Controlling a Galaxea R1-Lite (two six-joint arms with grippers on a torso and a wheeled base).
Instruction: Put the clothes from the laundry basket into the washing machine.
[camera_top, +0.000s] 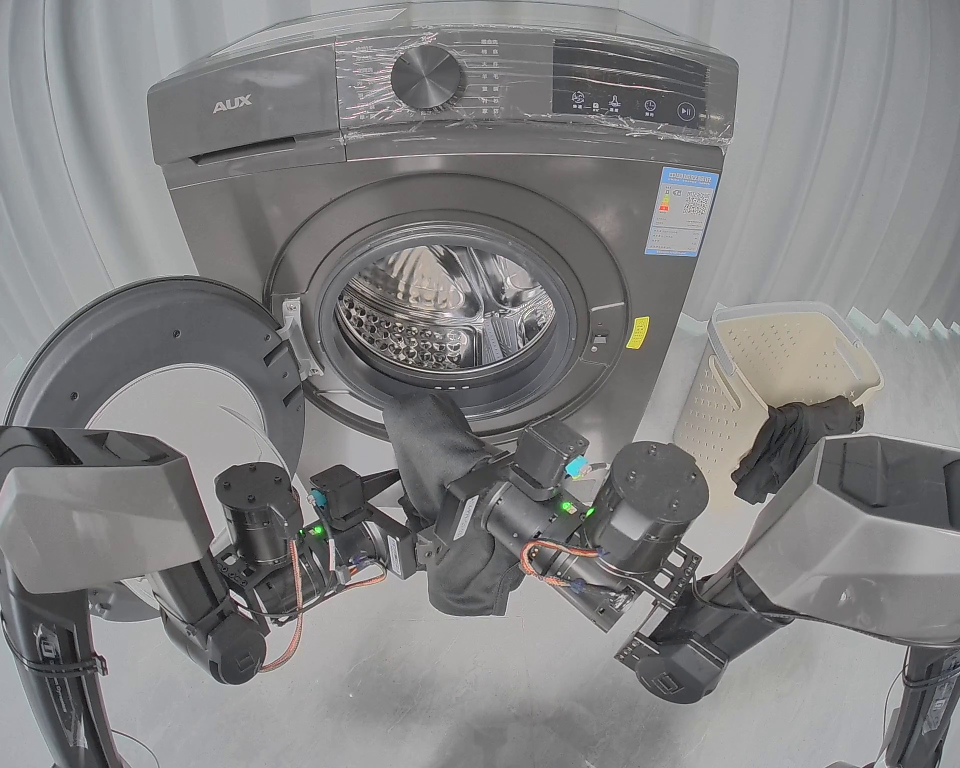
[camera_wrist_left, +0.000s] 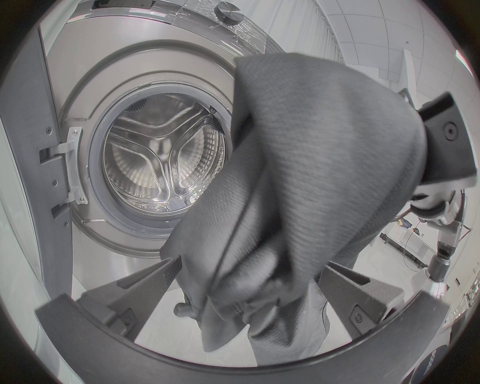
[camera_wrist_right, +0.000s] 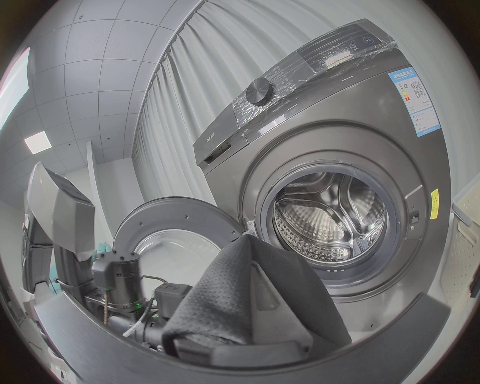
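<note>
Dark garment (camera_wrist_left: 300, 175) hangs between the spread left fingers (camera_wrist_left: 145, 282), seemingly ungripped; the right arm's (camera_top: 600, 520) gripper holds it. It could slip floorward before reaching the drum (camera_wrist_left: 160, 150) beyond them.

The dark garment (camera_top: 435, 440) covers the lower rim of the opening in the washing machine (camera_top: 240, 220). The right arm (camera_top: 860, 530) hides the near side of the laundry basket (camera_top: 790, 350).

The grey metal front-loading washing machine (camera_top: 230, 230) has pale brand lettering (camera_top: 232, 104) on its drawer, upper left of the frame. At upper right, the dark display panel (camera_top: 625, 85) shows white icons. Below it are a blue-and-white rating label (camera_top: 682, 211) and a small yellow sticker (camera_top: 637, 332). Their print is too fine for me to read.
</note>
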